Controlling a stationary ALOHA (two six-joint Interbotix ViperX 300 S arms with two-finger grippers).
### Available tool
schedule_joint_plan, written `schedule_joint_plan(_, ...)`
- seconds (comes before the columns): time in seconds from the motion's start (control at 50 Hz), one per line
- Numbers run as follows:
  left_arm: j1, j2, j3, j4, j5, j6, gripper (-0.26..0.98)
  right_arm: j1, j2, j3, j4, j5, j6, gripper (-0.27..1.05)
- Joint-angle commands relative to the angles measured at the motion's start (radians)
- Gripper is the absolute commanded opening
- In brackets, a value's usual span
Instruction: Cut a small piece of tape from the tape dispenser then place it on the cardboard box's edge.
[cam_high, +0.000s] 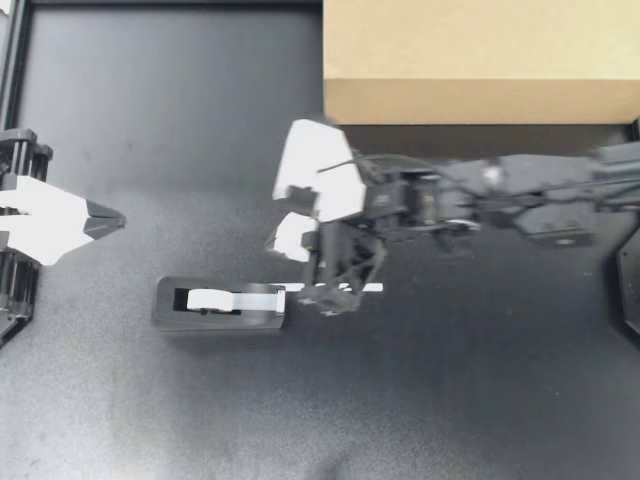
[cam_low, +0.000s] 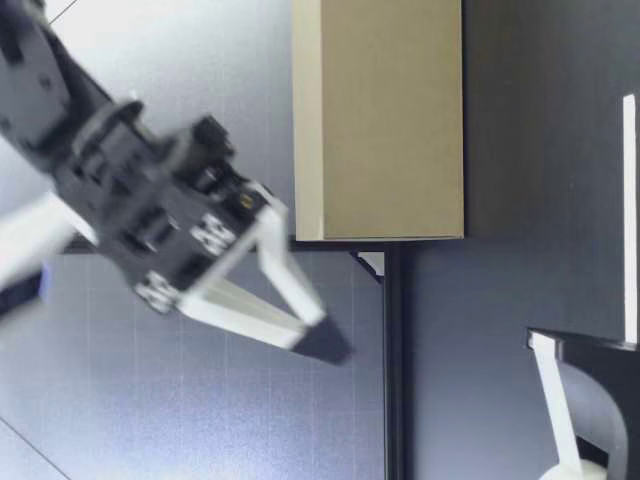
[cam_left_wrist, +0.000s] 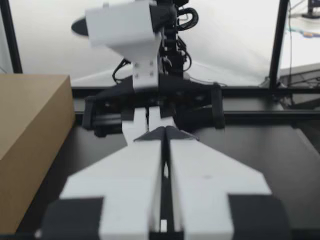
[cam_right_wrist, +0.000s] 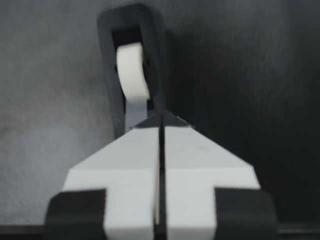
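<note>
The black tape dispenser (cam_high: 220, 305) lies on the dark table with its white roll (cam_high: 210, 298) showing. A thin white strip (cam_high: 335, 288) runs along the table from its cutter end; I cannot tell whether it joins the roll. The cardboard box (cam_high: 480, 60) stands at the back. My right gripper (cam_high: 283, 243) hangs shut above the table between box and dispenser, blurred, with nothing seen between its fingers. In the right wrist view its tips (cam_right_wrist: 161, 117) point at the dispenser (cam_right_wrist: 135, 50). My left gripper (cam_high: 112, 220) rests shut at the left edge, holding nothing.
In the low view the right gripper (cam_low: 325, 340) hovers well above the table, near the box (cam_low: 390, 120), with the dispenser (cam_low: 590, 400) close to that camera. The left wrist view shows the box (cam_left_wrist: 30, 140) beside my left gripper (cam_left_wrist: 164, 131). Black frame rails border the table.
</note>
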Motion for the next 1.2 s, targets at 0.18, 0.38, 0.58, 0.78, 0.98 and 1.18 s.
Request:
schedule_joint_plan(0.18, -0.002, 0.008, -0.002, -0.002, -0.009, 0.003, -0.11, -0.008, 0.084, -0.155, 0.078, 0.186, -0.081, -0.13)
schedule_joint_plan(0.38, -0.002, 0.008, 0.006, -0.002, -0.009, 0.002, -0.11, -0.064, 0.150, -0.238, 0.324, 0.314, -0.304, -0.13)
schedule_joint_plan(0.58, -0.003, 0.008, 0.012, 0.000, -0.009, -0.011, -0.11, -0.175, 0.267, -0.347, 0.667, 0.517, -0.572, -0.13)
schedule_joint_plan(0.78, -0.003, 0.008, 0.017, -0.005, -0.009, -0.014, -0.11, -0.249, 0.371, -0.448, 0.801, 0.692, -0.658, -0.13)
schedule_joint_plan(0.98, -0.003, 0.008, 0.021, -0.005, -0.009, -0.014, -0.11, -0.252, 0.454, -0.529, 0.802, 0.781, -0.655, -0.09)
schedule_joint_plan(1.18, -0.002, 0.008, 0.034, -0.005, -0.009, -0.014, -0.11, -0.249, 0.457, -0.537, 0.804, 0.779, -0.637, 0.13)
